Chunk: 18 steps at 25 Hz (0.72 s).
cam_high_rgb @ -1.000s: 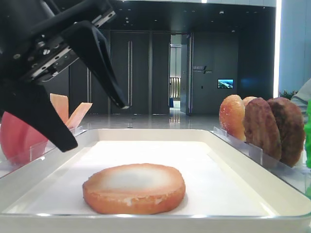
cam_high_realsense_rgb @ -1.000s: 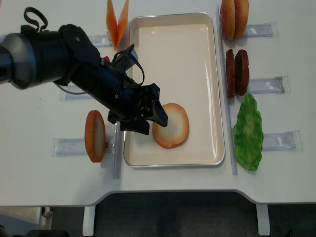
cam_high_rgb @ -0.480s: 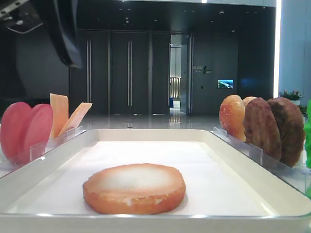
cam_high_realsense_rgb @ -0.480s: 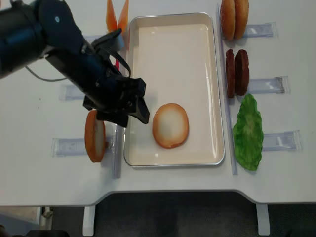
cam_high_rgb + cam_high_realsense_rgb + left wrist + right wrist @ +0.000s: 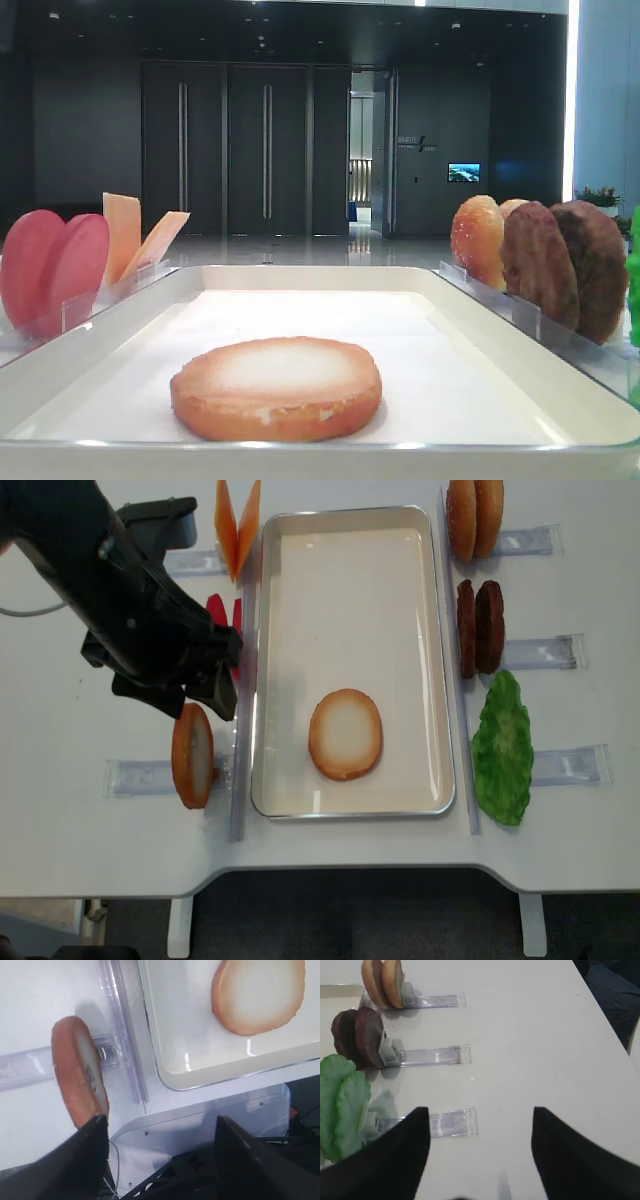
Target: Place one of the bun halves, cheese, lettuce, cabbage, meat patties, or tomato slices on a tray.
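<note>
A bun half [image 5: 345, 733] lies flat on the white tray [image 5: 350, 512], pale cut face up, near its front end; it also shows in the low view [image 5: 275, 385] and the left wrist view [image 5: 257, 995]. My left gripper [image 5: 190, 698] hangs open and empty left of the tray, above a second bun half [image 5: 192, 755] standing upright in a clear rack [image 5: 80, 1075]. In its wrist view the left gripper [image 5: 160, 1125] holds nothing between its dark fingers [image 5: 75, 1160]. My right gripper [image 5: 480, 1110] is open over bare table, right of the lettuce [image 5: 342, 1105].
Cheese slices [image 5: 237, 525] and tomato slices [image 5: 222, 615] stand in racks left of the tray. Two buns [image 5: 474, 518], meat patties [image 5: 480, 625] and lettuce [image 5: 503, 748] line its right side. Clear plastic racks [image 5: 435, 1055] stretch across the table to the right.
My left gripper has drawn back from over the tray to the left, out of the low view. The bun half stays flat on the tray.
</note>
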Available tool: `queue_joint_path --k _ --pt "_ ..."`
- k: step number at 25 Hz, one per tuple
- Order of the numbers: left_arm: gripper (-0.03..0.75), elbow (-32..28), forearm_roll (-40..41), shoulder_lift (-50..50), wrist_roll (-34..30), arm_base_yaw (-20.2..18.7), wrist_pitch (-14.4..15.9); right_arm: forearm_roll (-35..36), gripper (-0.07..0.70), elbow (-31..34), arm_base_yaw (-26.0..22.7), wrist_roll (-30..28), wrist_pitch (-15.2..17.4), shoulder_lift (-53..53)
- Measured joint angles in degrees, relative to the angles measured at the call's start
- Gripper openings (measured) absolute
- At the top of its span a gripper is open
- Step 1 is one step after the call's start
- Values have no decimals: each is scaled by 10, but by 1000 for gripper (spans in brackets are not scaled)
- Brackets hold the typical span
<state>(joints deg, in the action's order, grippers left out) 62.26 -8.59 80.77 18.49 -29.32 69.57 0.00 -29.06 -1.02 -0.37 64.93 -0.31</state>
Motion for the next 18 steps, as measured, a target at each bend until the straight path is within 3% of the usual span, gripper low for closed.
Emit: queue_joint_path --k 6,9,18 --pt "505 1 18 -3 -2 1 1 0 433 0 0 0 0 0" --pt "505 1 30 -19 -10 21 1 0 433 0 0 0 0 0" --pt "505 0 53 -97 -92 182 5 0 433 0 0 0 0 0"
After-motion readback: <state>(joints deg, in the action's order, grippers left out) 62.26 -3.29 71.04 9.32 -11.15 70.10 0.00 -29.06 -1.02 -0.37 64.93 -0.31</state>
